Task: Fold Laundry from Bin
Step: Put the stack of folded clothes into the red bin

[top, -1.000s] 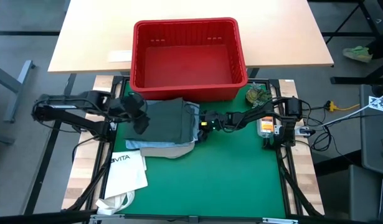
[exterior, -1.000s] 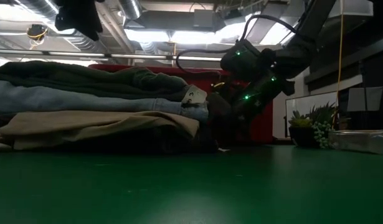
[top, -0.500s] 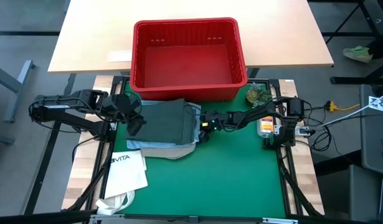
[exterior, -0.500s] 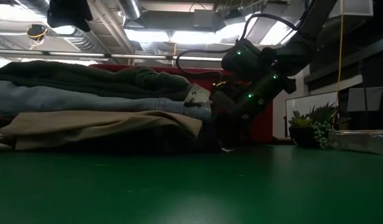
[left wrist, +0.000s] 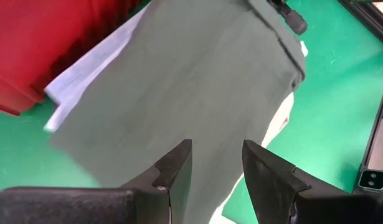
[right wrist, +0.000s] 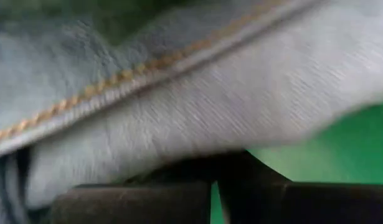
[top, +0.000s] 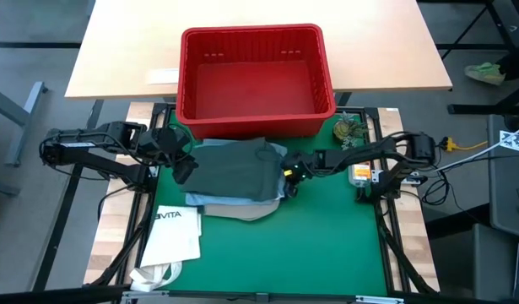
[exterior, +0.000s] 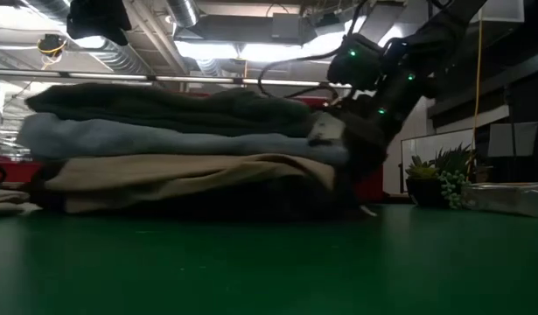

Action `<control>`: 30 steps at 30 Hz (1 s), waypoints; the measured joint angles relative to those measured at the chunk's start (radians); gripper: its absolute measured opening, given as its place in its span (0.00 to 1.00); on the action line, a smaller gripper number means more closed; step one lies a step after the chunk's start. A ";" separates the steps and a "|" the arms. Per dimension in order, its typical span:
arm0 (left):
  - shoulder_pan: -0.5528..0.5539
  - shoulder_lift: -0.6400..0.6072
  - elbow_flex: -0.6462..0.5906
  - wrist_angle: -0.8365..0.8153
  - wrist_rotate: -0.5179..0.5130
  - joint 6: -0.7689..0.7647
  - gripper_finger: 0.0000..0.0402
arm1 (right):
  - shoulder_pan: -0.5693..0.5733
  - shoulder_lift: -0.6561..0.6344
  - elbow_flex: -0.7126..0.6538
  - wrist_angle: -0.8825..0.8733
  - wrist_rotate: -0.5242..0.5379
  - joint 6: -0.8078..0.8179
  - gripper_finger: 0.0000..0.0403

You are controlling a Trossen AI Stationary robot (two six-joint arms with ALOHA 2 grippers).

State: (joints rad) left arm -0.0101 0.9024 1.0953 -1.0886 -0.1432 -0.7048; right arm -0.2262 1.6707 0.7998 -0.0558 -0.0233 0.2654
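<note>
The folded laundry lies stacked on the green mat in front of the red bin (top: 251,32): a dark green piece (top: 234,169) on top, light blue jeans (exterior: 164,140) under it, khaki trousers (exterior: 181,171) at the bottom. My right gripper (top: 287,175) is at the stack's right edge, shut on it. My left gripper (left wrist: 216,168) is open and hovers above the stack's left edge (top: 181,165), touching nothing. The bin holds no garment. My right gripper holds the stack's right edge (exterior: 338,144) at the level of the jeans and the khaki layer, slanting steeply down from the table's right. In the right wrist view cloth (right wrist: 197,106) fills the picture above the fingers (right wrist: 135,199). Which layers it has cannot be told. The stack rests flat on the mat.
A white "VITA" tote bag (top: 175,232) lies at the mat's near left. A small potted plant (top: 350,129) and an orange-white object (top: 360,171) stand at the mat's right edge. The bin's front wall (left wrist: 29,56) is just behind the stack.
My right gripper has drawn back toward the table's right edge, and the whole stack has slid with it along the mat, to the right and slightly nearer, staying stacked. My left gripper has moved a little toward the left edge and stayed open above the stack.
</note>
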 joint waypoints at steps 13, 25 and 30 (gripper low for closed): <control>0.000 0.006 -0.003 -0.002 0.012 -0.071 0.34 | 0.017 -0.029 0.005 -0.305 0.030 -0.105 0.02; 0.000 -0.015 -0.294 -0.019 0.205 -0.258 0.34 | 0.017 -0.090 0.002 -0.428 0.030 -0.170 0.02; 0.001 -0.021 -0.462 0.189 0.213 -0.281 0.34 | 0.017 -0.090 0.002 -0.427 0.030 -0.169 0.02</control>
State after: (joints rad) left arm -0.0090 0.8814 0.6332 -0.8994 0.0700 -0.9861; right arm -0.2089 1.5806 0.8013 -0.4827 0.0064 0.0962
